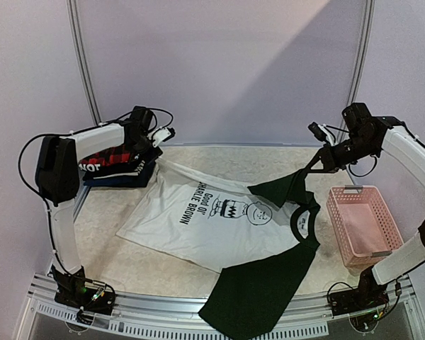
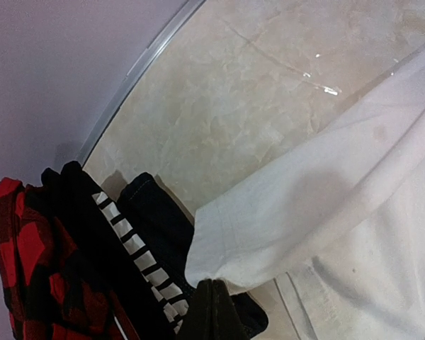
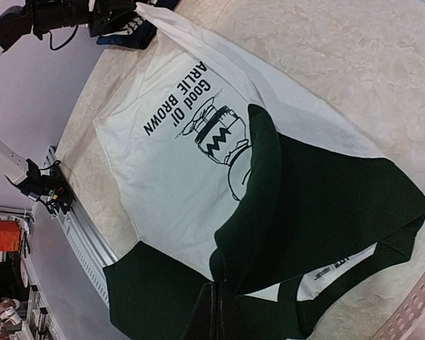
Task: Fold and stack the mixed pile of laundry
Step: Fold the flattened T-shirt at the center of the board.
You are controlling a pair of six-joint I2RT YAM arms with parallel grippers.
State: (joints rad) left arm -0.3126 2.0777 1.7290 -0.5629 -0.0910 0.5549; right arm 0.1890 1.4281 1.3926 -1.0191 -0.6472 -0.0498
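Observation:
A white tee point(image 1: 191, 219) with dark sleeves and a Charlie Brown print lies spread across the table's middle. My left gripper point(image 1: 158, 156) is shut on its far left hem corner point(image 2: 219, 269) and holds it well above the table. The closed left fingertips point(image 2: 214, 297) pinch the white cloth. My right gripper point(image 1: 314, 167) is shut on one dark sleeve point(image 3: 319, 205), lifted and folded over the print. The other dark sleeve point(image 1: 258, 290) hangs over the near edge. At the back left sits a folded stack point(image 1: 113, 168) with a red-and-black plaid shirt point(image 2: 35, 276) on top.
A pink slatted basket point(image 1: 361, 223) stands at the right, close to the tee's collar. A striped garment point(image 2: 138, 255) and a navy one point(image 2: 156, 212) lie in the stack right beside my left gripper. The metal rail point(image 1: 163, 319) runs along the near edge.

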